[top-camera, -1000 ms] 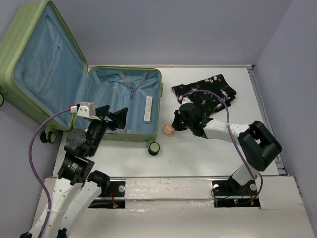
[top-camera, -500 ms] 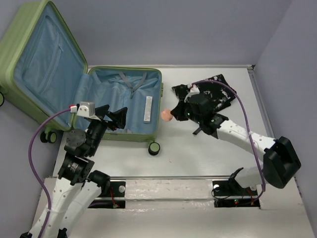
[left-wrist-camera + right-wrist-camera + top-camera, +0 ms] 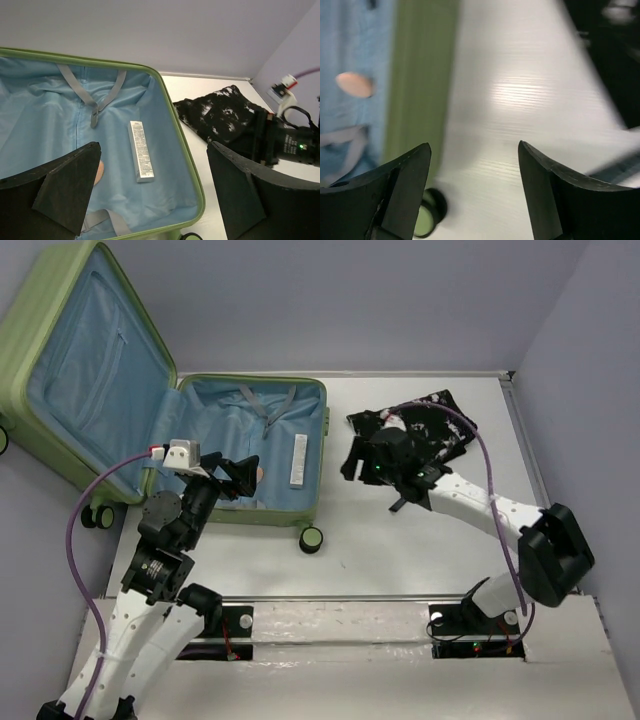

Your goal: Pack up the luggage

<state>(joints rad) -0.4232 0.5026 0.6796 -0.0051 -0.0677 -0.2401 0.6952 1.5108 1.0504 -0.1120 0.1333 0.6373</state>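
Emptied since a second ago, the right gripper (image 3: 474, 150) has pulled back from the light-green hard-shell suitcase (image 3: 280, 518), jaws wide and holding nothing. The small peach rounded object (image 3: 354, 84) it carried now lies on the suitcase's blue lining, near a slim white box (image 3: 298, 460). The left gripper (image 3: 154, 150) hovers over the suitcase's near edge, jaws equally wide and empty. The suitcase sits open on the white table (image 3: 400, 540). With one item packed, the slim dark object beside the black-and-white patterned cloth (image 3: 440, 420) to the right of the suitcase looks next, calling for a low pinch.

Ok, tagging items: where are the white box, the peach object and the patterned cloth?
white box (image 3: 141, 157): left wrist view, middle of its face.
peach object (image 3: 354, 84): right wrist view, its centre.
patterned cloth (image 3: 215, 112): left wrist view, its middle.
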